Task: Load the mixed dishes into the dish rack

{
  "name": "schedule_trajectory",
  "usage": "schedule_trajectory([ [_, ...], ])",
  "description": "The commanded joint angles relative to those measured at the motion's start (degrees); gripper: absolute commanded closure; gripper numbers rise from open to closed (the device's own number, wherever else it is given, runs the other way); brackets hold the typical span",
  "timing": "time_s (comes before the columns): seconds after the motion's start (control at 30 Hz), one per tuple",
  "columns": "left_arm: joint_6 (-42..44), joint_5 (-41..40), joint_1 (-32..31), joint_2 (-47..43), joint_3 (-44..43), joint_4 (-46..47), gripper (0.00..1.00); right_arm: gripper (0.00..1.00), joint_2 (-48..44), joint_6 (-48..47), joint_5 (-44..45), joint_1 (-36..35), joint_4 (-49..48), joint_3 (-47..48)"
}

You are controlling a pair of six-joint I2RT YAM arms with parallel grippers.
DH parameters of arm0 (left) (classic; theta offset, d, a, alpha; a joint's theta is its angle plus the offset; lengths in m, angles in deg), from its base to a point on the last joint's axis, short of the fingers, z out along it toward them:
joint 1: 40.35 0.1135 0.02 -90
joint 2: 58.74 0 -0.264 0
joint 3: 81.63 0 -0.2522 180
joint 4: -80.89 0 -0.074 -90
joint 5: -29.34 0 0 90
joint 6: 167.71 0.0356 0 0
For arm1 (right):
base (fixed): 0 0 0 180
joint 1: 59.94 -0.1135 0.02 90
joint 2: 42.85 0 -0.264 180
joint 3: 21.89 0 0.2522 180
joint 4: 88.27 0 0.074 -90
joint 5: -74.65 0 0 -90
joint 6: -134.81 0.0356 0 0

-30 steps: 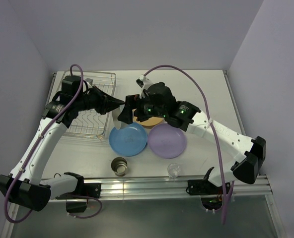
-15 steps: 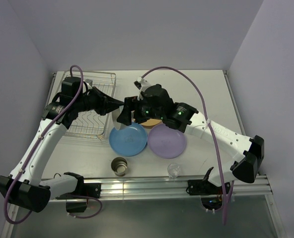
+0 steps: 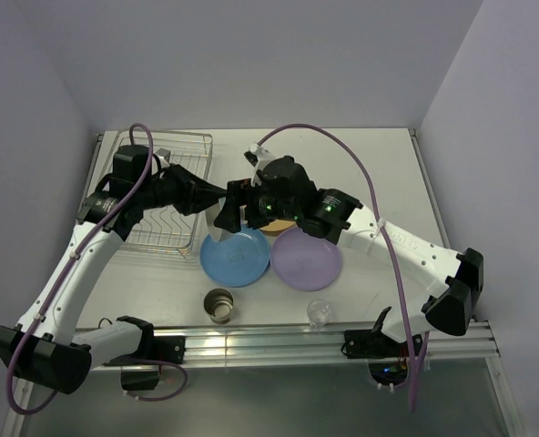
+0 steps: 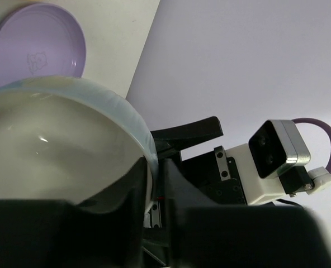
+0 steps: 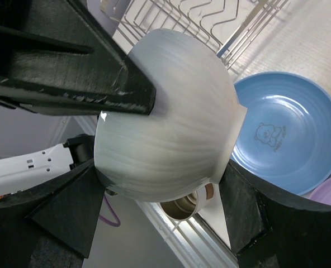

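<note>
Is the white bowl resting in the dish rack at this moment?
No, the white bowl is up in the air between the right gripper's fingers, with the dish rack beyond it.

In the left wrist view the white bowl (image 4: 53, 145) runs off the left edge, and blur hides whether the left gripper (image 4: 152, 187) clamps its rim. From above, the right arm covers most of the yellow-orange plate (image 3: 271, 230).
</note>
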Motion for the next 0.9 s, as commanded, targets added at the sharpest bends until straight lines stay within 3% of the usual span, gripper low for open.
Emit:
schedule_trajectory([
  [0.0, -0.22, 3.35, -0.28, -2.45, 0.49, 3.89, 0.73, 1.0, -0.26, 0.06, 0.43, -0.54, -2.63, 2.28],
  [0.17, 0.66, 3.27, -0.28, -2.02, -0.47, 2.66, 0.5, 1.0, -0.7, 0.23, 0.61, -0.54, -2.71, 2.2],
  [0.53, 3.29, 0.55, -0.02, -3.33, 0.58, -2.43, 0.31, 1.0, -0.61, 0.14, 1.31, -0.54, -1.66, 1.49],
  [0.6, 5.47, -1.65, 0.77, -3.42, -0.11, -4.63, 0.28, 1.0, -0.52, -0.55, 1.83, -0.54, -1.4, 1.67],
  [0.63, 6.62, -2.87, 1.12, -3.42, -0.73, -7.86, 0.18, 1.0, -0.52, -0.91, 2.1, -0.54, -0.79, 1.84],
  [0.87, 15.68, -21.5, 4.72, -3.24, -11.19, -26.76, 0.15, 1.0, 2.19, -4.77, 5.35, -0.54, 1.07, 5.88],
])
